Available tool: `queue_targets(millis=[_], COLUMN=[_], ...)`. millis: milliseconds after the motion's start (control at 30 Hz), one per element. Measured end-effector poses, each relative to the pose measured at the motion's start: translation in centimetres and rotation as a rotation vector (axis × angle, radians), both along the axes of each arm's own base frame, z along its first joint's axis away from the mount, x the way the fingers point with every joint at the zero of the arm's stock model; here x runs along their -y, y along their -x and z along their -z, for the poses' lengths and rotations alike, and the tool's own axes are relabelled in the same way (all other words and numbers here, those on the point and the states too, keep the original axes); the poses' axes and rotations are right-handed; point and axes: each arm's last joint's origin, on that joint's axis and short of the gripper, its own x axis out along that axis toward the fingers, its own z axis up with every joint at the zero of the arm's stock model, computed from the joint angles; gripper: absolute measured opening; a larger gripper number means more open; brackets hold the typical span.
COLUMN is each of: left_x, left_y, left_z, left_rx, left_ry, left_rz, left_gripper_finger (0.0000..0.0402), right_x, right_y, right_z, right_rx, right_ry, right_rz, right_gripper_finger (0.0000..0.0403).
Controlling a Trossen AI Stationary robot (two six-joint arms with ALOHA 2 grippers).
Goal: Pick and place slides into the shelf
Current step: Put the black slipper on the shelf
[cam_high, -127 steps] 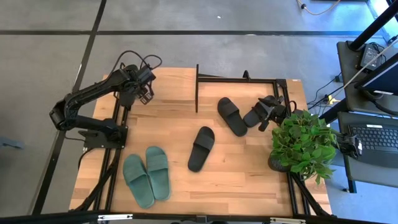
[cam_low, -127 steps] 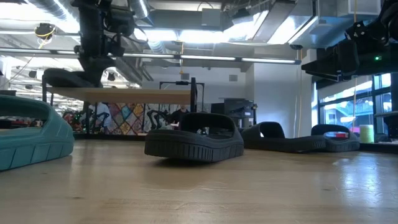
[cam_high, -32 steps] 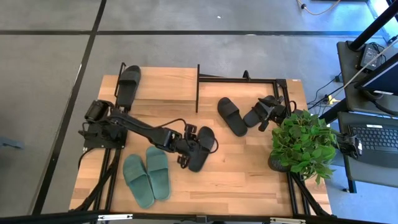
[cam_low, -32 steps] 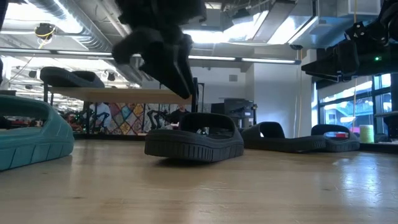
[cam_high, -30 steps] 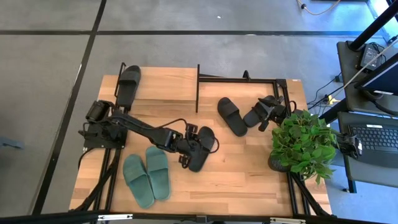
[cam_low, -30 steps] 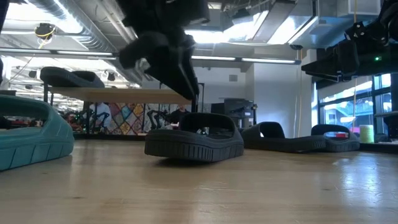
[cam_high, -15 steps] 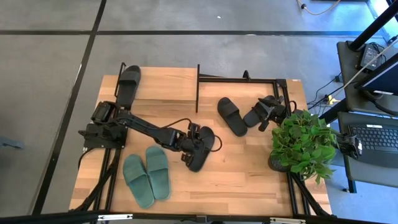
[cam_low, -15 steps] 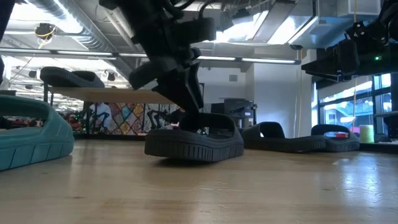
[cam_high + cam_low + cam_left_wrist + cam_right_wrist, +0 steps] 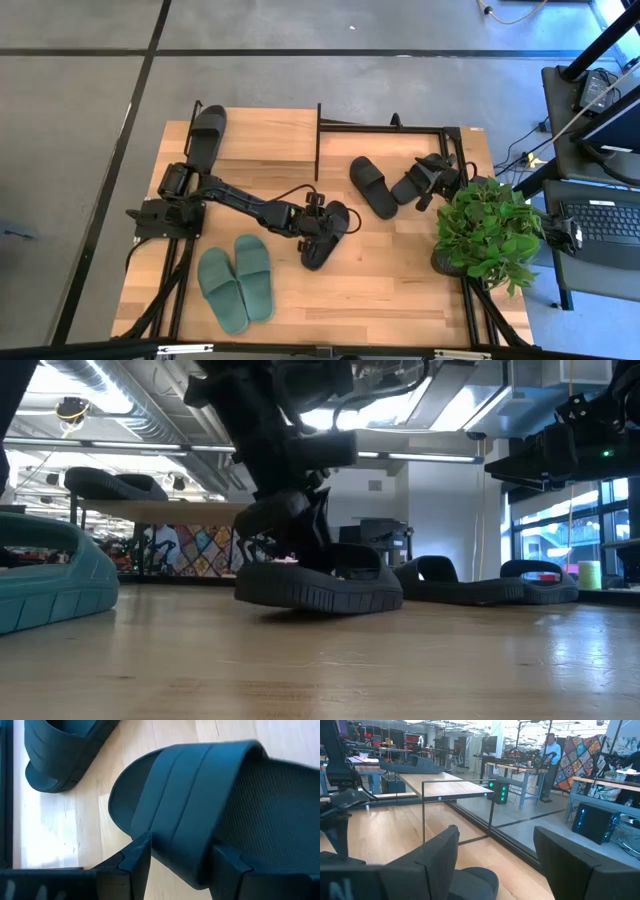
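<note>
Slide, black, lies mid-table, the left tool down on its strap with fingers apart, one each side (lightly tilted in the low view). Shelf sits at ten o'clock, one slide on top. Right tool waits at two o'clock, fingers spread.

The left tool sits over the middle black slide, its fingers straddling the strap. Bare surface lies open toward the near edge, bounded by the green pair on one side and the plant on the other. Behind, another black slide and the shelf post narrow the way; one black slide takes the shelf top's outer end.
</note>
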Motion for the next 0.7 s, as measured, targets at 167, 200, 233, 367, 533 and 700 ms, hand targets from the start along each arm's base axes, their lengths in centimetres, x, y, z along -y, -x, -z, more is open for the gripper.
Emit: queue_targets(millis=[167, 200, 233, 367, 533, 700], left_x=[-0.02, -0.02, -0.02, -0.02, -0.02, -0.02], left_y=[-0.05, -0.03, -0.02, -0.02, -0.02, -0.02], left_z=[-0.04, -0.07, -0.12, -0.11, -0.12, -0.12], left_rx=[0.006, 0.006, 0.008, 0.009, 0.010, 0.010], left_ry=[0.002, 0.002, 0.003, 0.005, 0.006, 0.006], left_rz=[0.000, 0.000, 0.000, -0.002, -0.003, -0.003], left_gripper_finger=[0.0156, 0.0156, 0.0156, 0.0156, 0.0156, 0.0151], right_x=[0.00, 0.00, 0.00, 0.00, 0.00, 0.00], right_y=[0.00, 0.00, 0.00, 0.00, 0.00, 0.00], right_z=[0.00, 0.01, 0.01, 0.01, 0.01, 0.01], right_rx=[0.000, 0.000, -0.001, -0.001, -0.001, -0.002], right_ry=[0.000, 0.000, 0.000, 0.000, 0.000, 0.002], right_rz=[0.000, 0.000, 0.000, 0.000, 0.000, 0.000], right_gripper_finger=[0.0257, 0.0257, 0.0257, 0.0257, 0.0257, 0.0257])
